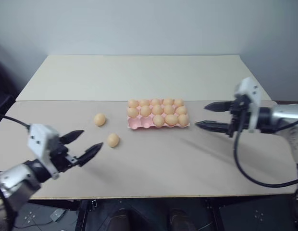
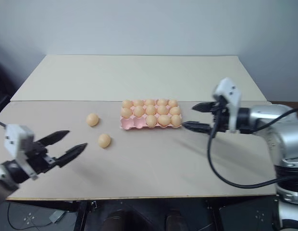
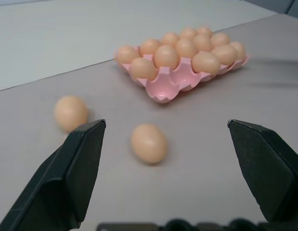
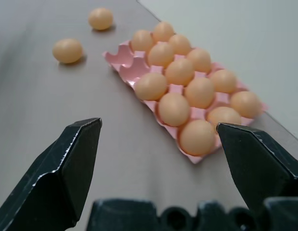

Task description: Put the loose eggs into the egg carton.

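Overhead, from the left eye view, a flat pink moulded egg carton (image 1: 135,124) with scalloped edges sits near the middle of the pale beige table (image 1: 139,77). Smooth orange-tan eggs fill most of its cups; two cups in the near row, at the carton's left end, look bare. Two loose orange-tan eggs lie on the table to the left of the carton: the farther loose egg (image 1: 100,119) well clear of the tray, and the nearer loose egg (image 1: 113,140) closer to the table's front edge. The left gripper (image 1: 86,143) hangs low at the left, its two black fingers spread apart and empty, tips near the nearer loose egg without touching it. The right gripper (image 1: 205,116) is just beside the carton's right end, its fingers also wide apart, holding nothing.

The right eye view shows the same layout.

Along the left wrist view, the spread black fingers (image 3: 67,173) frame the nearer loose egg, with the farther one beside it and the carton beyond, its bare pink cups facing this way.

From the right wrist view, the parted fingers (image 4: 57,178) frame the carton's filled end, with both loose eggs on the table past its far end.
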### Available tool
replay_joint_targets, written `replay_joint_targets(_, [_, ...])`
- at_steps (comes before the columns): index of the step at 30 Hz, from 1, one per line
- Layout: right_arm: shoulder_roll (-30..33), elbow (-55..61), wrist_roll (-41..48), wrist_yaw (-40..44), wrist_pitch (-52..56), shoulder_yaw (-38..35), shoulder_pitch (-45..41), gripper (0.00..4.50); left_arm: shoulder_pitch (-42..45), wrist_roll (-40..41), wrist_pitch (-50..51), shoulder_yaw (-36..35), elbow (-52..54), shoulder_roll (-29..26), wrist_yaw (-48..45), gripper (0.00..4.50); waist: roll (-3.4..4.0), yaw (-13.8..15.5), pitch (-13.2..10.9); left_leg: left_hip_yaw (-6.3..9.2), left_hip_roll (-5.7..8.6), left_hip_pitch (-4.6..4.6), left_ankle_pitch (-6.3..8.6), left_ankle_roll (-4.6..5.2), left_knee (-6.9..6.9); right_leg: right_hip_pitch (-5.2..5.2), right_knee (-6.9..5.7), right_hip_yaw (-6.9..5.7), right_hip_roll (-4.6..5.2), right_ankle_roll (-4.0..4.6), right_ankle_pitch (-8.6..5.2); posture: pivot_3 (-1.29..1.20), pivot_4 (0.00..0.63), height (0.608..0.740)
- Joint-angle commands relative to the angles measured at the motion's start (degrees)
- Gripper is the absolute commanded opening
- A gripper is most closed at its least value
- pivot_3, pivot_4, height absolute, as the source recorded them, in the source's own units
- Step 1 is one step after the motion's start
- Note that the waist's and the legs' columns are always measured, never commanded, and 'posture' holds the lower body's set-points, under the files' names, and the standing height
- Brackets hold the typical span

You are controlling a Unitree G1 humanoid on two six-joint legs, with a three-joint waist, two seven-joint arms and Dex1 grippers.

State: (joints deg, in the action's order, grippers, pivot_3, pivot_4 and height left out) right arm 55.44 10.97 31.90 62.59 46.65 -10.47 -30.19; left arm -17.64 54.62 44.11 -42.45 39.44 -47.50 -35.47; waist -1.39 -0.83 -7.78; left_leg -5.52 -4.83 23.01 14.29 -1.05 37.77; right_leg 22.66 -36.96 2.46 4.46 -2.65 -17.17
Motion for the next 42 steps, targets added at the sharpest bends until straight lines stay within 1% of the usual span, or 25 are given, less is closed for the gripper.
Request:
replay_joint_targets(1, [2.6,-2.23,0.08,3.41,-4.36,-3.04,1.41,4.47,-3.0,3.3,1.89,-10.51,-4.02,-4.48,-8.79,4.43,0.0,-0.04,0.0,-0.04,0.0,-0.02,0.01,0.01,0.0,0.0,0.0,0.03,0.0,0.0,0.0,0.0,0.15,0.74])
replay_joint_targets(3, [3.73,-4.03,-0.34,4.48,-6.38,-3.94,2.55,4.47,-5.34,3.93,3.65,-15.72,-7.75,-7.58,-14.4,4.43,0.0,-0.05,-0.01,-0.04,-0.01,-0.06,0.01,0.01,-0.01,-0.01,-0.02,0.01,-0.01,0.02,-0.02,0.0,0.15,0.74])
replay_joint_targets(5, [4.06,-5.12,-0.6,4.43,-7.63,-4.06,2.8,4.47,-6.15,4.7,5.62,-17.7,-9.87,-9.39,-16.22,4.43,0.03,-0.02,-0.02,-0.07,-0.01,-0.08,0.01,0.01,-0.01,-0.01,-0.03,0.01,0.0,0.03,-0.02,0.0,0.15,0.74])
replay_joint_targets(6, [4.08,-5.44,-0.59,4.31,-8.0,-3.92,2.73,4.47,-5.8,5.62,6.82,-17.55,-10.16,-9.64,-15.48,4.43,0.03,-0.01,-0.02,-0.08,-0.01,-0.12,0.01,0.01,-0.01,-0.03,-0.04,0.02,0.0,0.03,-0.03,0.0,0.15,0.74])
replay_joint_targets(8, [4.07,-5.47,-0.47,4.13,-8.61,-3.62,2.72,4.47,-4.1,10.48,10.0,-16.22,-9.46,-8.93,-11.46,4.43,0.04,0.0,-0.03,-0.08,-0.01,-0.16,0.01,0.0,-0.01,-0.09,-0.04,0.02,0.0,0.04,-0.03,0.0,0.15,0.74])
replay_joint_targets(12, [3.94,-4.07,0.94,4.38,-8.58,-3.84,2.67,4.47,-2.55,20.75,14.76,-12.61,-4.75,-6.56,0.93,4.43,0.03,0.03,-0.03,-0.02,-0.02,-0.13,0.03,0.02,-0.03,-0.12,-0.01,0.03,0.02,0.03,-0.02,0.0,0.15,0.74])
replay_joint_targets(16, [4.12,-2.32,2.65,4.97,-8.25,-4.53,3.31,4.47,-1.15,26.11,14.5,-9.88,-0.6,-5.67,13.7,4.43,0.02,0.09,-0.03,0.02,-0.02,-0.12,0.04,0.03,-0.02,-0.11,-0.04,0.04,0.04,0.03,-0.02,0.0,0.15,0.74])
replay_joint_targets(18, [4.26,-1.57,3.08,5.08,-8.17,-4.83,3.68,4.47,-0.3,31.42,14.12,-6.78,0.75,-7.2,22.76,4.43,0.02,0.12,-0.03,0.04,-0.02,-0.18,0.03,0.03,-0.02,-0.17,-0.06,0.04,0.03,0.04,-0.02,0.0,0.15,0.74])
replay_joint_targets(22, [4.33,-0.02,3.49,4.54,-7.74,-4.96,3.89,4.47,3.39,35.74,12.64,6.47,3.12,-8.81,43.8,4.43,0.02,0.23,-0.03,0.08,0.01,-0.39,0.04,0.03,-0.02,-0.42,-0.03,0.05,0.09,0.04,-0.02,0.0,0.15,0.74])
replay_joint_targets(26, [3.74,2.05,4.91,3.67,-7.08,-4.72,3.51,4.47,11.72,34.8,10.08,22.14,3.79,-4.24,60.01,4.43,0.02,0.41,-0.03,0.08,0.02,-0.37,0.04,0.03,-0.03,-0.4,-0.02,0.06,0.06,0.04,-0.02,0.0,0.15,0.74])
replay_joint_targets(28, [3.53,2.56,5.3,3.23,-6.78,-4.56,3.33,4.47,17.06,34.94,8.99,28.01,3.06,-1.51,67.26,4.43,0.01,0.68,-0.04,0.09,0.02,-0.34,0.03,0.01,-0.01,-0.41,-0.01,0.04,0.04,0.05,-0.01,0.0,0.15,0.74])
replay_joint_targets(33, [3.57,3.3,5.9,2.64,-6.56,-4.41,3.56,4.47,28.06,32.75,8.82,38.67,-0.05,5.02,80.16,4.43,0.01,1.33,-0.03,0.08,0.06,-0.36,-0.01,-0.05,0.03,-0.45,-0.02,0.07,0.04,0.04,0.0,0.0,0.15,0.74])
replay_joint_targets(36, [3.71,3.82,6.32,2.32,-6.28,-4.36,3.69,4.47,32.03,30.04,9.23,42.58,-2.48,8.83,85.7,4.43,0.01,1.55,-0.03,0.08,0.08,-0.35,-0.08,-0.17,0.05,-0.45,0.0,0.06,0.05,0.03,0.0,0.0,0.15,0.74])
replay_joint_targets(40, [3.84,4.32,6.72,1.98,-5.91,-4.49,3.84,4.47,35.52,28.84,8.69,44.49,-5.75,13.77,91.53,4.43,0.01,1.62,-0.03,0.1,0.08,-0.32,-0.14,-0.26,0.06,-0.45,0.01,0.05,0.05,0.02,0.01,0.0,0.15,0.74])
replay_joint_targets(42, [3.83,4.67,6.9,1.75,-5.51,-4.53,3.93,4.47,37.33,27.01,8.77,45.13,-7.65,16.32,92.86,4.43,0.0,1.66,-0.03,0.11,0.09,-0.31,-0.16,-0.28,0.09,-0.45,-0.01,0.03,0.05,0.02,0.01,0.0,0.15,0.74])
